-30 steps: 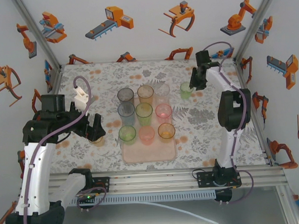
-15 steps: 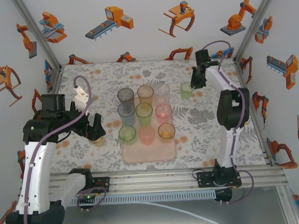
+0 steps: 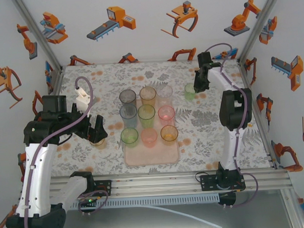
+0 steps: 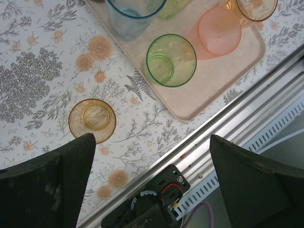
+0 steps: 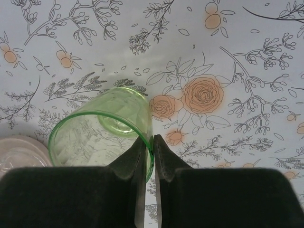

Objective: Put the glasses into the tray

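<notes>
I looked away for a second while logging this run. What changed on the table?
The right gripper closed on the rim of the green glass right of the tray; the glass hardly moved. The left gripper stayed open by the amber glass, and everything on the tray stayed put.

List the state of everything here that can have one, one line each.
tray, flat on the table, loaded
nine glasses, upright on the tray in three rows, empty
lone green glass, off the tray, empty, wall pinched near the rim
amber glass, upright on the table beside the tray, empty, untouched
left gripper, open, holding nothing
right gripper, shut on the lone green glass
</notes>
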